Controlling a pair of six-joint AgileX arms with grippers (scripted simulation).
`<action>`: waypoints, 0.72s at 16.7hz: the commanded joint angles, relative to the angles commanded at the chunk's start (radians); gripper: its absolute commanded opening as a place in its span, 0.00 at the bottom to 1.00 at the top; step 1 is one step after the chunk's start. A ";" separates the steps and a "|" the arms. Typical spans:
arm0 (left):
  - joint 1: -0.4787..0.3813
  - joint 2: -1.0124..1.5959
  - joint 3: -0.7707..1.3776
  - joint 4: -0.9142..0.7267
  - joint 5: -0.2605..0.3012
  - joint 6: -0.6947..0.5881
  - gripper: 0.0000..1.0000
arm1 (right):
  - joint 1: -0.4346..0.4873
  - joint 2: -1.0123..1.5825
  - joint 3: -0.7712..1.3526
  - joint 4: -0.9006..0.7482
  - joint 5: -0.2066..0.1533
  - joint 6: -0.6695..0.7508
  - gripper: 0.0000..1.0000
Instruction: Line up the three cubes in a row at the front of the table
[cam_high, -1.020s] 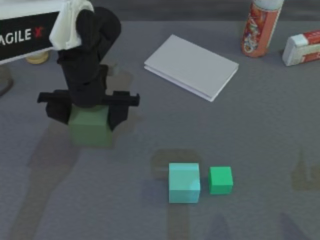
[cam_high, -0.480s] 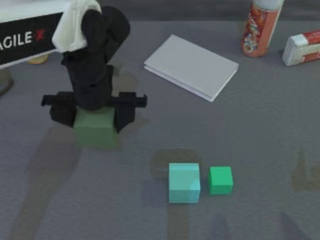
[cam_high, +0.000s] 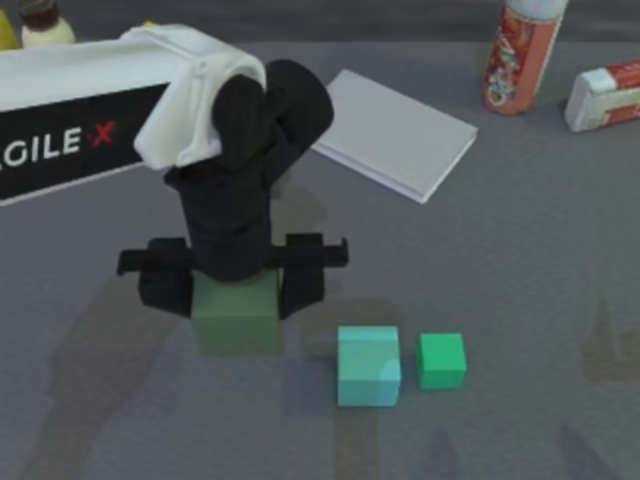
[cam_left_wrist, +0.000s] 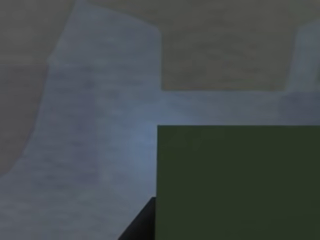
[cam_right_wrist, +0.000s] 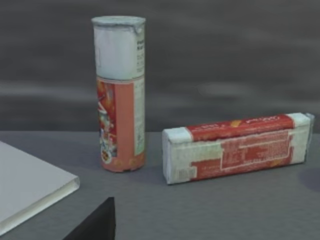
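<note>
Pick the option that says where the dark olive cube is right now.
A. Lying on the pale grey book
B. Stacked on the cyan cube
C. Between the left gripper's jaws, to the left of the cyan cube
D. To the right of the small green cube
C: in the top view the dark olive cube sits between the jaws of the left gripper, left of the cyan cube.

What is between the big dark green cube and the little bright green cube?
The light turquoise cube sits between the dark olive cube, held by the left gripper, and the small bright green cube. The top view shows it.
</note>
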 joint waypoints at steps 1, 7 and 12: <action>0.000 0.000 0.000 0.000 0.000 0.000 0.00 | 0.000 0.000 0.000 0.000 0.000 0.000 1.00; 0.009 0.026 -0.049 0.075 0.000 -0.002 0.00 | 0.000 0.000 0.000 0.000 0.000 0.000 1.00; 0.001 0.083 -0.167 0.253 0.001 0.000 0.00 | 0.000 0.000 0.000 0.000 0.000 0.000 1.00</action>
